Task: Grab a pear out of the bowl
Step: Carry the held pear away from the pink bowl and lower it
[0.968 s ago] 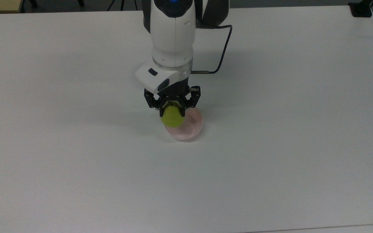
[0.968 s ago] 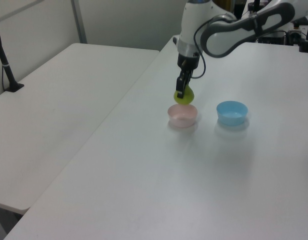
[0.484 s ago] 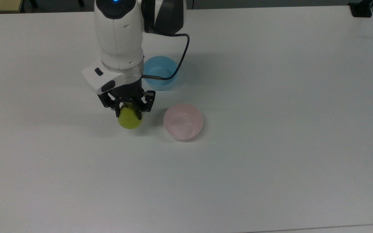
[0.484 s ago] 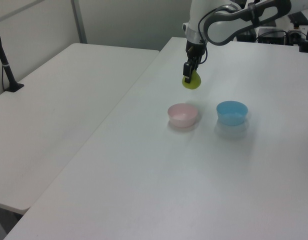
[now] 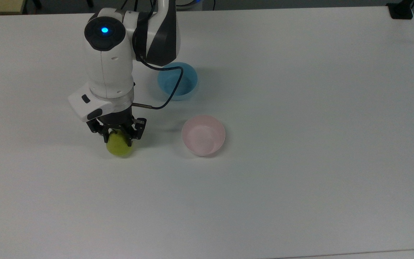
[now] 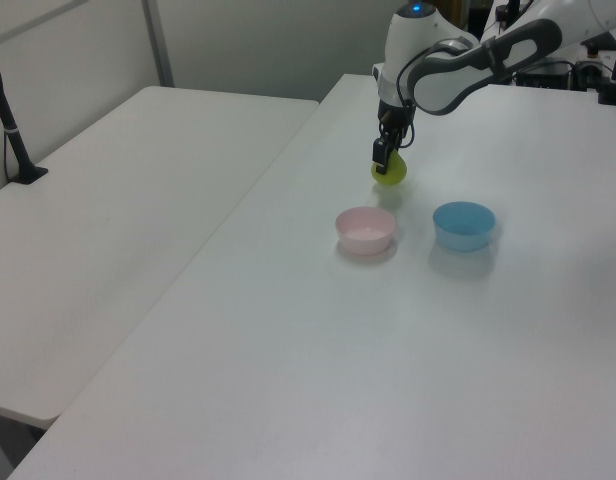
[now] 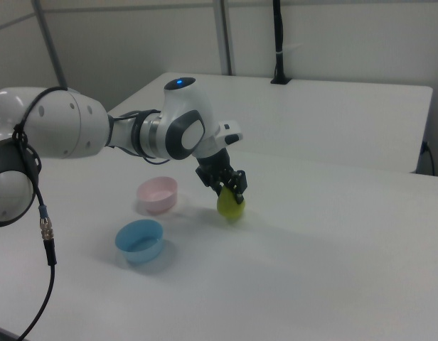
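Since half a second ago your arm has swung further toward the top view's left — the bowl (image 5: 203, 135) sits empty, the gripper (image 5: 118, 136) clamped on the pear (image 5: 119, 146) low over the bench (image 5: 300, 180). Pickup's done — just hold.

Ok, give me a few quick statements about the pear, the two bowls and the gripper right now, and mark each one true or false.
1. The gripper is shut on the pear. True.
2. The pear lies inside the pink bowl. False: the pink bowl is empty and the pear is off to the top view's left of it.
3. The blue bowl holds nothing. True.
4. The two bowls touch each other. False: bare table shows between them.
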You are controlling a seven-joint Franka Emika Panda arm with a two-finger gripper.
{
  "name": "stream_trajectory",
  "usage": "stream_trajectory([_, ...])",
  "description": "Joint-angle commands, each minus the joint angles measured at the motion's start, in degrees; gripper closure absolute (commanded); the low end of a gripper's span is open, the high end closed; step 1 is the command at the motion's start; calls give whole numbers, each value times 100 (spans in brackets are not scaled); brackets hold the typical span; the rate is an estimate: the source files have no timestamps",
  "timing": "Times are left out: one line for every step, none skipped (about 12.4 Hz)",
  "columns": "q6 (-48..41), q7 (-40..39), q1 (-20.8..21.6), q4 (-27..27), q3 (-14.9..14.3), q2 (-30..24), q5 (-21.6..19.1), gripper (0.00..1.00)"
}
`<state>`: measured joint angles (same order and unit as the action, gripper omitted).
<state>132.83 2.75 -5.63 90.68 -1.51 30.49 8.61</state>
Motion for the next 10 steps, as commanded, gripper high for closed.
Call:
stream_trajectory([85, -64, -8, 99, 11, -34, 168, 44])
stream_trajectory([76, -55, 1, 108, 2, -43, 168, 10])
stream_trajectory([50, -55, 1, 116, 2, -69, 176, 0])
stream_trajectory([-2, -46, 9, 117, 2, -139, 168, 0])
stream_trajectory([-90, -37, 18, 117, 2, -244, 168, 0])
stream_trajectory([-299, -20, 44, 117, 2, -410, 168, 0])
stream_trajectory([-484, -11, 79, 108, 2, -542, 168, 0])
stream_trajectory([-669, -2, 106, 108, 11, -692, 168, 0])
stream_trajectory([-862, -2, 184, 99, 19, -806, 159, 0])
stream_trajectory([-1090, 7, 298, 90, 28, -938, 150, 0])
